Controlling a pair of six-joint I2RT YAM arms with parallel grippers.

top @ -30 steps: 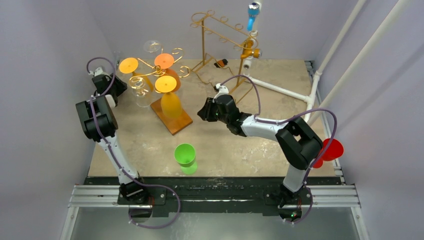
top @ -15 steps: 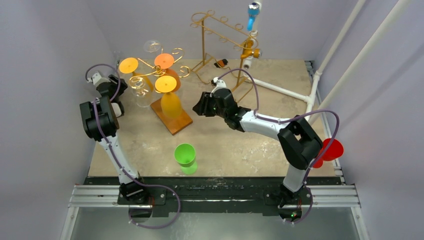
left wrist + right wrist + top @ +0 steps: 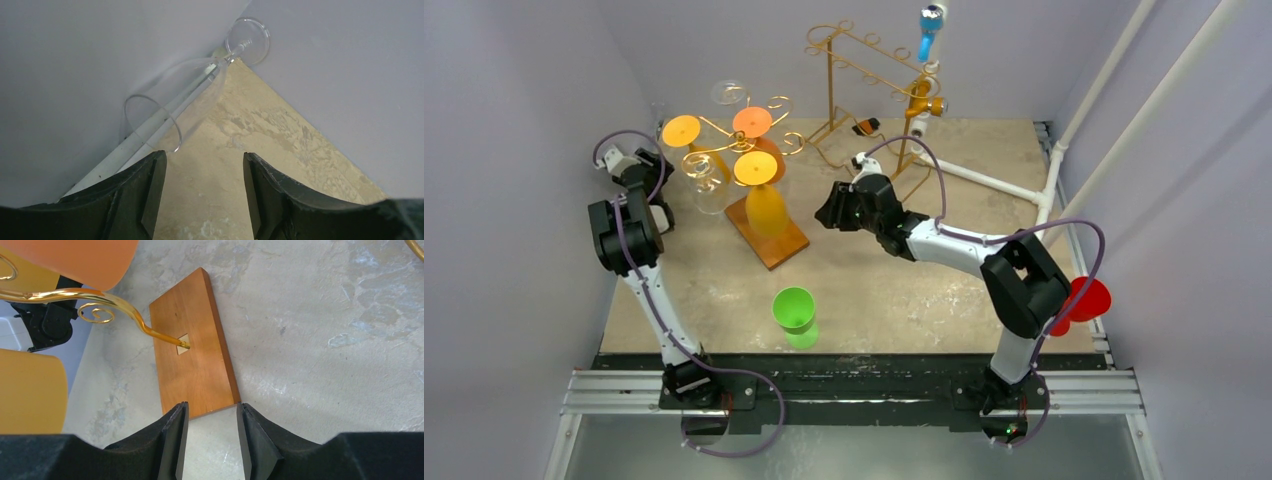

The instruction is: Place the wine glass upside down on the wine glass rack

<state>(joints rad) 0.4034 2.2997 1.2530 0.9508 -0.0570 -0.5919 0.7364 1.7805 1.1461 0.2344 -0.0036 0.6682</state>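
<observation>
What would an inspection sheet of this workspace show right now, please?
Surface: mottled beige tabletop, no spills seen.
Job's things: gold rack on wooden base holds three orange glasses upside down; clear wine glass lies on its side in the far-left corner.
Clutter: green glass upright near the front; red cup at the right edge; second gold rack at the back.
Grippers: left gripper open, empty, facing the lying glass; right gripper open, empty, to the right of the base.
Cables: purple cables loop along both arms.
Surroundings: grey walls; white pipes on the right.

Glossy metal rack [image 3: 55, 291], smooth wooden base [image 3: 195, 365]
</observation>
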